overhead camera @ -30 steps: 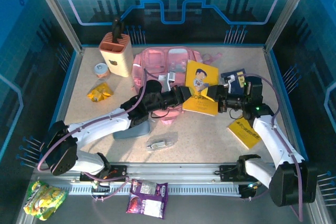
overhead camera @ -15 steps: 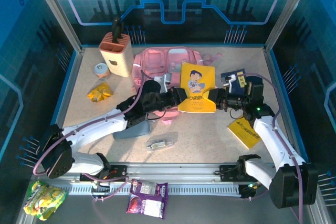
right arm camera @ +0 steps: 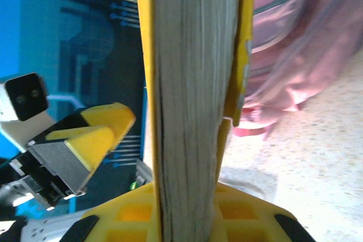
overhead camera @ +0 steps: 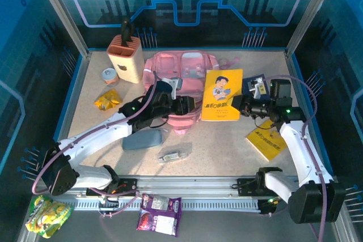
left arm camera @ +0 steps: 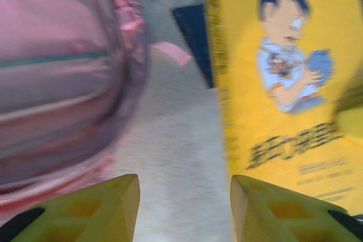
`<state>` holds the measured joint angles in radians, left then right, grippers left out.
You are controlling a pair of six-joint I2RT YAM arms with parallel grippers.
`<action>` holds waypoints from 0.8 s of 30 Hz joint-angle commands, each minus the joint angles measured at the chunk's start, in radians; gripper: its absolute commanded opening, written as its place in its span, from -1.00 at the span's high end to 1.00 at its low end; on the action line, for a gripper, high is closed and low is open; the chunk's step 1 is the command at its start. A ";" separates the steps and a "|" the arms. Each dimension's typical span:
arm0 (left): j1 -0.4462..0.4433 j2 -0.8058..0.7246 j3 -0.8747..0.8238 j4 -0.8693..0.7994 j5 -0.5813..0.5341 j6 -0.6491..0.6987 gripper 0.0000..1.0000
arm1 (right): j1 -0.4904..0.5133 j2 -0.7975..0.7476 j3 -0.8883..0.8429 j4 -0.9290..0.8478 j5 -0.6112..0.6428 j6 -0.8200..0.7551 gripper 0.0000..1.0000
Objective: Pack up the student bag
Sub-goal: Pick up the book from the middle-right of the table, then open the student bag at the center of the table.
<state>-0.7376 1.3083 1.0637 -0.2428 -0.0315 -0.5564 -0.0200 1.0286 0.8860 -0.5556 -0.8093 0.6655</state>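
The student bag [overhead camera: 180, 71] is the pink backpack lying at the back middle of the table; its pink side also shows at the left of the left wrist view [left arm camera: 62, 77]. My right gripper [overhead camera: 240, 106] is shut on a yellow cartoon-cover book [overhead camera: 222, 94] and holds it upright just right of the bag. In the right wrist view the book's page edge [right arm camera: 193, 83] stands between the jaws of that gripper [right arm camera: 190, 199]. My left gripper [overhead camera: 194, 107] is open between bag and book, with bare table between its fingertips [left arm camera: 184, 192].
A beige holder [overhead camera: 126, 58], a small jar [overhead camera: 109, 75] and a yellow snack packet [overhead camera: 106, 100] sit at the back left. A grey-blue pencil case [overhead camera: 142, 139] and a small clear item [overhead camera: 174, 153] lie in front. A second yellow book [overhead camera: 264, 143] and a dark booklet [overhead camera: 253, 83] lie at the right.
The right gripper has taken over the yellow book, already held up off the table, from the left gripper and shifted it slightly right. The left gripper has drawn back left from the book.
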 commanded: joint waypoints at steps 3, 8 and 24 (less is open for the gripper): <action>0.040 0.082 0.064 -0.197 -0.160 0.432 -0.02 | -0.049 0.014 0.048 -0.154 0.065 -0.138 1.00; 0.041 0.223 0.122 -0.144 -0.209 0.624 -0.12 | -0.067 0.049 0.054 -0.185 0.095 -0.167 1.00; 0.090 0.640 0.434 -0.293 -0.069 0.835 -0.39 | -0.141 0.082 0.051 -0.198 0.080 -0.188 1.00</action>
<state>-0.6586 1.9083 1.4429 -0.4679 -0.1413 0.2295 -0.1410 1.1091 0.8925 -0.7525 -0.6880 0.5072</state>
